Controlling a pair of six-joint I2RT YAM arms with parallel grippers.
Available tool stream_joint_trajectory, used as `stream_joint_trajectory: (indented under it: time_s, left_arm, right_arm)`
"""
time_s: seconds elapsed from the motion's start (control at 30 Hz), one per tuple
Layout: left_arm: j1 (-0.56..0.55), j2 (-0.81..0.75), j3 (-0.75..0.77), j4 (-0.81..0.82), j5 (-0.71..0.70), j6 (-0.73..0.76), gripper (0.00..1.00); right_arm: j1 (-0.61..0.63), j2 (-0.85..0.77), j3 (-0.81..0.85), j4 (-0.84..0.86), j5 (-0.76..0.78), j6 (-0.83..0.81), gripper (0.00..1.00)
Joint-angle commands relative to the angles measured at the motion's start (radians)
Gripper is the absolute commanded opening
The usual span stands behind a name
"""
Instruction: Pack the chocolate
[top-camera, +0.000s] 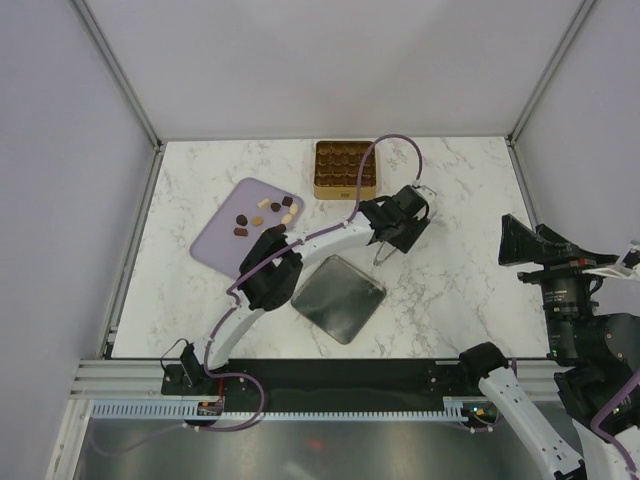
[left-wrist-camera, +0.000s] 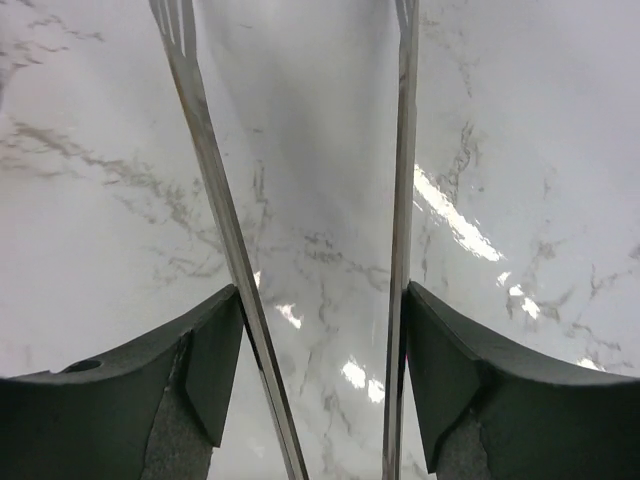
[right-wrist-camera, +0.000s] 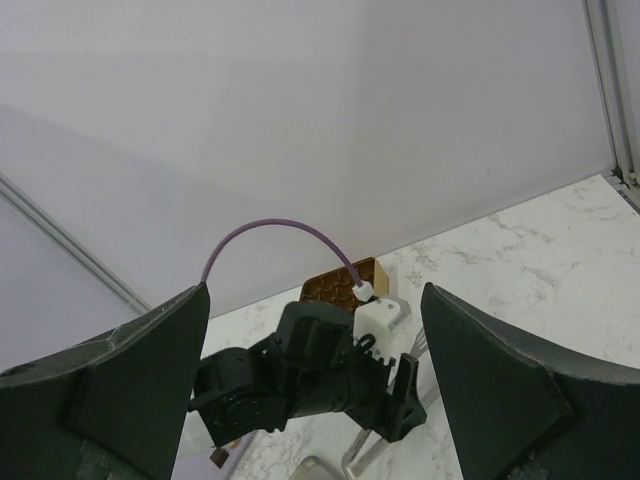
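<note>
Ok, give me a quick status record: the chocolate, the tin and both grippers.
chocolate: several loose pieces on the lilac board, none held
gold tin: at the far edge of the marble table, uncovered, contents unclear
dark square sheet: flat on the table, nearer than the tin
left gripper: open, long metal prongs over bare marble, right of the board
right gripper: open, empty, at the table's right side

My left tool's (left-wrist-camera: 290, 15) tips run off the wrist view's top edge; my left arm (top-camera: 330, 238) (elbow bent) hides part of the lilac board's (top-camera: 222, 240) near edge.
</note>
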Motion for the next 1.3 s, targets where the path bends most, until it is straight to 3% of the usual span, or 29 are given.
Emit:
stream_joint_trajectory:
  time_s: [0.0,0.23,0.53,0.73,0.9,1.27]
  left_arm:
    - [0.007,-0.205,0.001,-0.049,-0.016,-0.005,0.69]
    - [0.007,-0.354,-0.103,-0.164,0.020,-0.065,0.65]
    - [0.027,-0.544,-0.230,-0.363,-0.088,-0.109,0.58]
    - [0.169,-0.762,-0.398,-0.371,-0.031,-0.129,0.58]
    - [0.269,-0.904,-0.505,-0.374,-0.074,-0.143,0.58]
    - [0.469,-0.983,-0.688,-0.378,-0.115,-0.188,0.59]
  right_arm:
    - [-0.001,-0.016,-0.015,0.014,0.008,-0.013,0.95]
    - [-0.001,-0.005,-0.055,-0.041,-0.031,-0.005,0.95]
    - [-0.001,0.037,-0.172,-0.064,-0.179,0.009,0.95]
    - [-0.001,0.090,-0.216,-0.061,-0.259,0.013,0.95]
    - [-0.001,0.054,-0.247,-0.061,-0.267,-0.008,0.95]
    - [0.000,0.033,-0.290,-0.058,-0.302,-0.025,0.95]
